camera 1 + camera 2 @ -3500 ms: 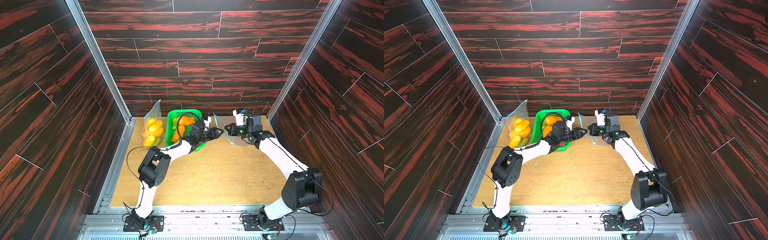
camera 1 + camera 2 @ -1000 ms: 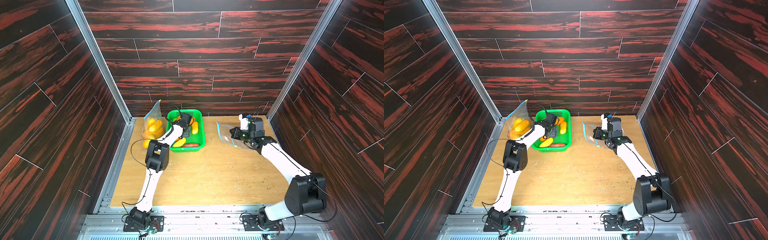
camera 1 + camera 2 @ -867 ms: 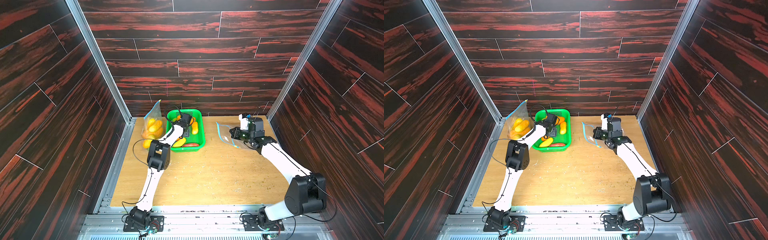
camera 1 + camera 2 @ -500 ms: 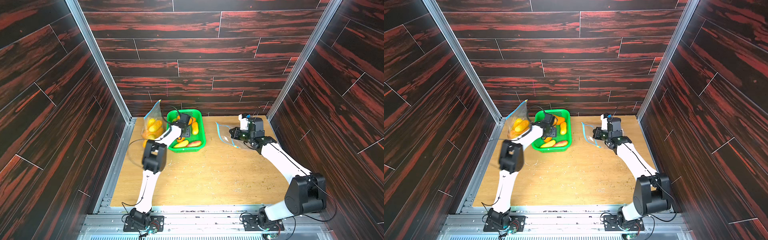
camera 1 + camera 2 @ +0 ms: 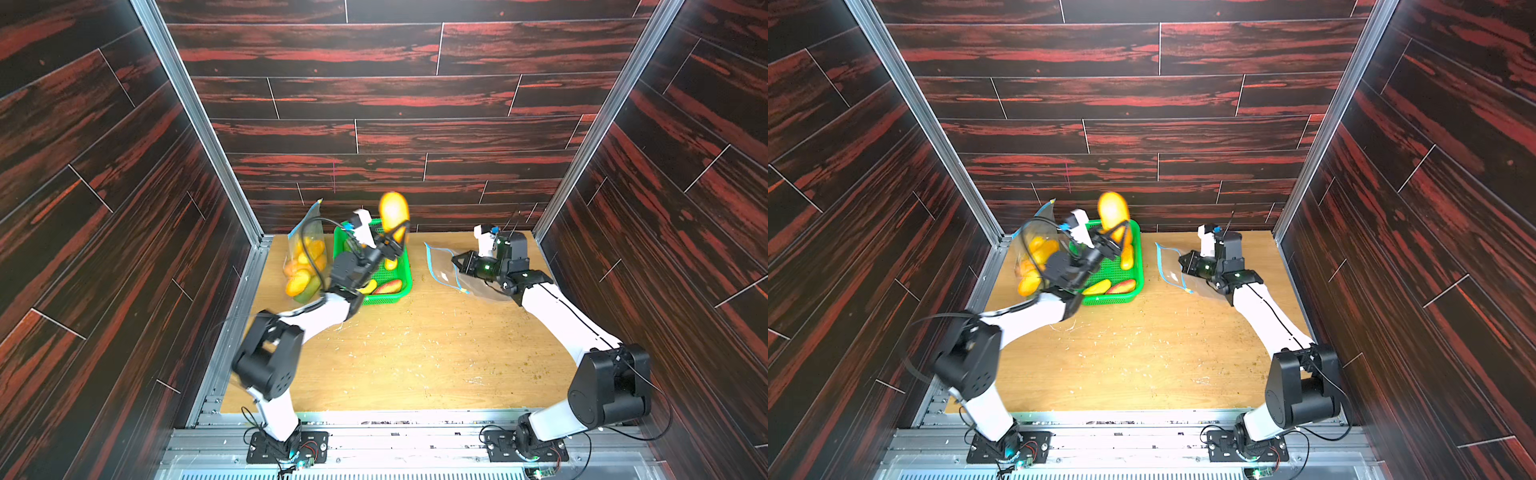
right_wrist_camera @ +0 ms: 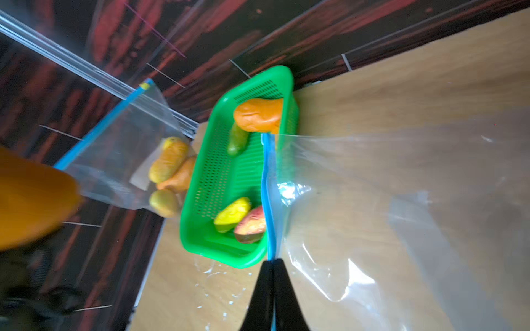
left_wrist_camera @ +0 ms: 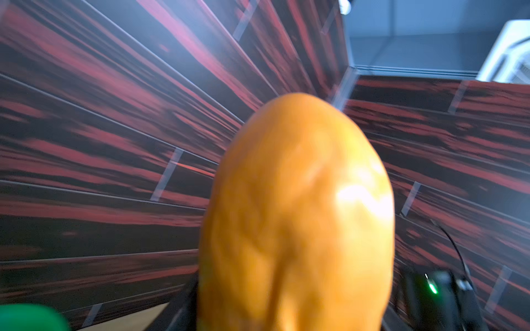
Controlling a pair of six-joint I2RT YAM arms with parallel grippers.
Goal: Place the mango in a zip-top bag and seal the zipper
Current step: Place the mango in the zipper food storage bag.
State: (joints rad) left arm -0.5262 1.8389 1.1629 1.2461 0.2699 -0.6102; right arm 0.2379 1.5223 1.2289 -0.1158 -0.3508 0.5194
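Observation:
An orange-yellow mango [image 5: 394,214] [image 5: 1113,210] hangs upright in the air above the green basket, and my left gripper [image 5: 395,240] [image 5: 1115,239] is shut on its lower end. In the left wrist view the mango [image 7: 295,215] fills the middle and hides the jaws. The empty clear zip-top bag [image 5: 442,270] [image 5: 1169,268] lies on the table to the right of the basket, its blue zipper edge lifted. My right gripper [image 5: 457,264] [image 6: 272,265] is shut on that blue zipper strip [image 6: 268,186]. The bag's mouth faces the basket.
The green basket [image 5: 409,266] [image 6: 200,183] holds several other fruits. A second zip-top bag [image 5: 305,266] [image 6: 120,160] full of mangoes leans in the back left corner. Dark wood walls close in on three sides. Crumbs dot the wooden table [image 5: 415,353].
My left gripper was down in the basket; it has since closed on a mango and raised it well above the basket. The right gripper has kept its hold on the bag, almost still.

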